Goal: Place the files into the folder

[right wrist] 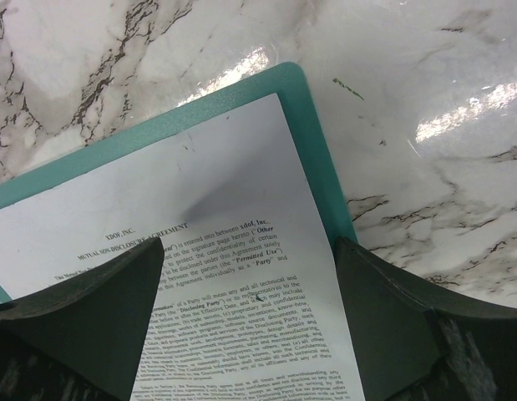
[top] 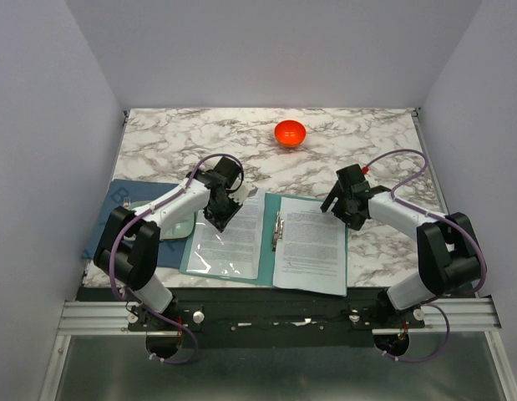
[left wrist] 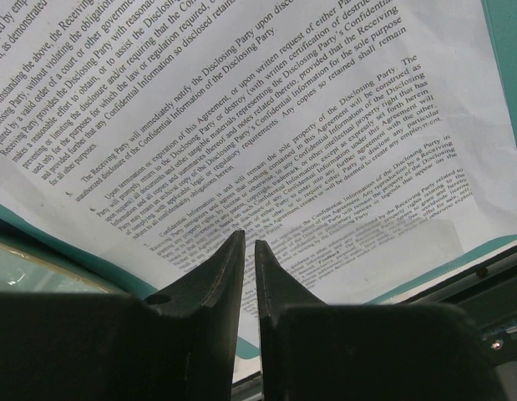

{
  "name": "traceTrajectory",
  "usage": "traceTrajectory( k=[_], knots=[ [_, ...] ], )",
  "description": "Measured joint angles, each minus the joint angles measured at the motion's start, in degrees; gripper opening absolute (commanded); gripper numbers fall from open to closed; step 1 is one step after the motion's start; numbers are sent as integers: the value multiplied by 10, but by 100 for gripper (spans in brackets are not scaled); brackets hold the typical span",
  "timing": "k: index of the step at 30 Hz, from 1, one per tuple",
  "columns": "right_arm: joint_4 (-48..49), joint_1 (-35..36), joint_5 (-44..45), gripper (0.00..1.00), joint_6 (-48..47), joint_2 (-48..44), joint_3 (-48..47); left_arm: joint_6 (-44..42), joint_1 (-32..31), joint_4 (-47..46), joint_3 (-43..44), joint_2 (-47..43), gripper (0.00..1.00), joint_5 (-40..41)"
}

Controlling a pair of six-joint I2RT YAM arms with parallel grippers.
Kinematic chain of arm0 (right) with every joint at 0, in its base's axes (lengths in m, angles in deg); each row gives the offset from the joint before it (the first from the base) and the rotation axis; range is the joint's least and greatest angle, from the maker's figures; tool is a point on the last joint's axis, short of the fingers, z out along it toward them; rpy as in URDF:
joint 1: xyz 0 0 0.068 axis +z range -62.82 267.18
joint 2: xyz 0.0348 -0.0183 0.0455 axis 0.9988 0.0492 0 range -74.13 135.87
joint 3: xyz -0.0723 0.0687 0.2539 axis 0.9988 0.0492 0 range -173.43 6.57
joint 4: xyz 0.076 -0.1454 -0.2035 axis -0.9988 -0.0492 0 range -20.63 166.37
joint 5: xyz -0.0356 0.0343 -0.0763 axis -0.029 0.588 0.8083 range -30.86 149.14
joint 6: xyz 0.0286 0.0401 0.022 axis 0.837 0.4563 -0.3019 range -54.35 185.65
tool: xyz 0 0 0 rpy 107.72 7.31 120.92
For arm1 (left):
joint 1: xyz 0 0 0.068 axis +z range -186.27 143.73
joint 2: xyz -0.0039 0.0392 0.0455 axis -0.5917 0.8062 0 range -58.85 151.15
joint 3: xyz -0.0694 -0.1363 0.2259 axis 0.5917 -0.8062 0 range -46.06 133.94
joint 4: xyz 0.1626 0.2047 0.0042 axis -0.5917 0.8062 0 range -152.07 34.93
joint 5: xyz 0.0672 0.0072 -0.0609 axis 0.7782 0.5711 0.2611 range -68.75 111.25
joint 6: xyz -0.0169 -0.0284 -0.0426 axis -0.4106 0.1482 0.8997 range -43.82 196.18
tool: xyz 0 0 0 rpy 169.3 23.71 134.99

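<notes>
The teal folder [top: 270, 200] lies open at the table's near middle, with its metal clip [top: 277, 230] on the spine. One printed sheet [top: 229, 242] lies on the left half under a glossy pocket. A second sheet [top: 312, 246] lies on the right half, its near edge past the folder's edge. My left gripper [top: 218, 219] is shut, tips down on the left sheet [left wrist: 266, 125], with nothing between the fingers [left wrist: 250, 238]. My right gripper [top: 337, 206] is open and empty above the right sheet's far right corner [right wrist: 233, 317], by the folder's rim [right wrist: 158, 134].
An orange bowl [top: 290, 132] stands at the back middle of the marble table [top: 158, 142]. A dark blue mat [top: 124, 196] with a pale mint plate [top: 179, 225] lies left of the folder. White walls close in both sides.
</notes>
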Motion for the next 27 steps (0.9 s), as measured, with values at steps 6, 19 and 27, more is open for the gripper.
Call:
traceTrajectory(
  k=[6, 19, 27],
  knots=[
    [-2, 0, -2, 93, -5, -17, 0, 0, 0, 0, 0, 1, 22, 0],
    [-55, 0, -16, 98, -16, -77, -57, 0, 0, 9, 2, 1, 22, 0],
    [73, 0, -167, 87, -39, -76, -9, 0, 0, 11, 10, 2, 21, 0]
  ],
)
